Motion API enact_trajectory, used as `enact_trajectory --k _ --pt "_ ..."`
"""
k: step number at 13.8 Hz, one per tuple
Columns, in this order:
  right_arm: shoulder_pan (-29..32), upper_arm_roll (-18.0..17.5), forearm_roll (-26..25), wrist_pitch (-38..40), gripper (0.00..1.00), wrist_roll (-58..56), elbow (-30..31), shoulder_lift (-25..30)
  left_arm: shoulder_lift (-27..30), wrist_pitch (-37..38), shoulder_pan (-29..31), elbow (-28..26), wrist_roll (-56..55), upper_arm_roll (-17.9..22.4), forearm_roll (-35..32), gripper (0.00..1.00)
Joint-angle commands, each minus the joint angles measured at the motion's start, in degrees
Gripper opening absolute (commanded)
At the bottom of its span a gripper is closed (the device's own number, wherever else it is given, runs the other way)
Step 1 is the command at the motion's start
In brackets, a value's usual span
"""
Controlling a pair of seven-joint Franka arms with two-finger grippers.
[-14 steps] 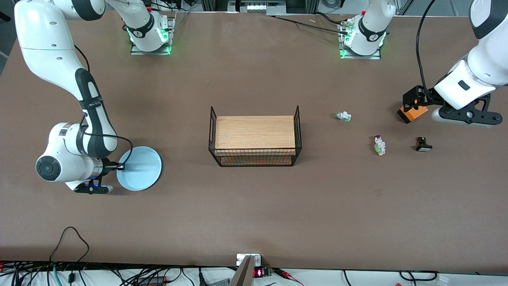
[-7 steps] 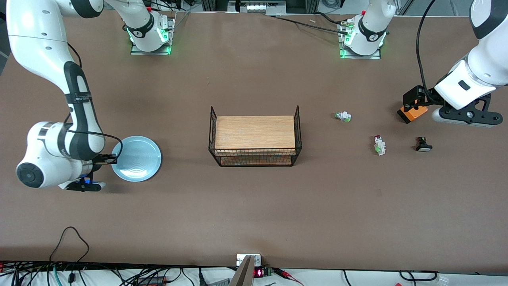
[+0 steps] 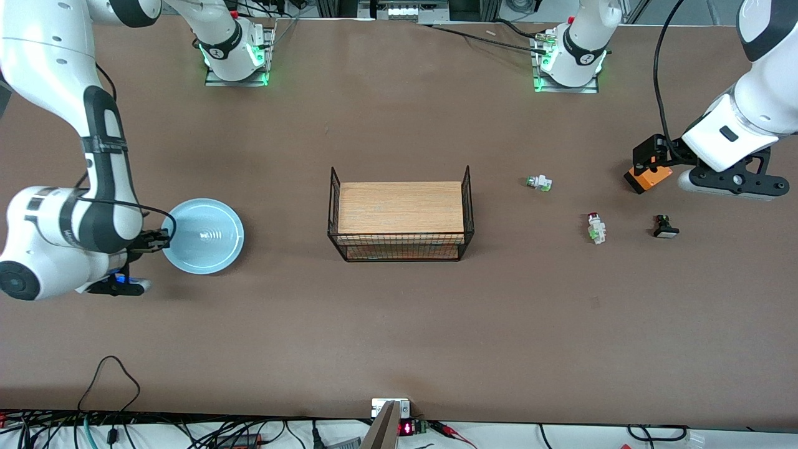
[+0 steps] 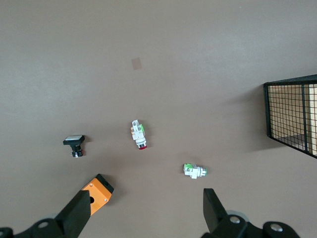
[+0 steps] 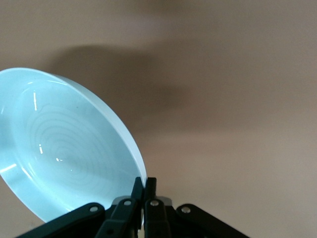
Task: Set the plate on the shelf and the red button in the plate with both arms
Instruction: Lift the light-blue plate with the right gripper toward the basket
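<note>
Your right end effector (image 3: pixel 163 239) is clamped on the rim of the plate (image 3: pixel 202 236), held above the counter (image 3: pixel 399 324) at the right arm's end. The red button (image 3: pixel 596 227) lies toward the left arm's end, between two other switches. Your left end effector (image 4: pixel 143 215) waits above them, fingers apart.

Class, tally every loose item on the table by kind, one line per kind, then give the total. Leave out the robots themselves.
Plates: 1, the plate
Push-button switches: 3, the red button, the green-capped switch, the black switch
Wire baskets with a wooden board: 1, the basket
Orange boxes: 1, the orange box
Total: 6
</note>
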State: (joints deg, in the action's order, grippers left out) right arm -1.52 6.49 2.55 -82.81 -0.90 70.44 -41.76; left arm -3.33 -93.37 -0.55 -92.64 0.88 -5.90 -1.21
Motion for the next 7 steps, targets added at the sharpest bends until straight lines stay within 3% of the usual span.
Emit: enact_trajectory --k 1,7 --pt "-0.15 -0.6 0.26 7.02 0.0 3.87 -1.88 4.83 -0.8 1.43 -0.24 2.03 0.7 -0.25 -0.9 1.0" --pt "-2.86 -1.13 0.43 21.09 0.0 15.12 -4.78 11.7 -0.71 1.52 -0.33 2.11 0.61 -0.43 -0.9 1.0"
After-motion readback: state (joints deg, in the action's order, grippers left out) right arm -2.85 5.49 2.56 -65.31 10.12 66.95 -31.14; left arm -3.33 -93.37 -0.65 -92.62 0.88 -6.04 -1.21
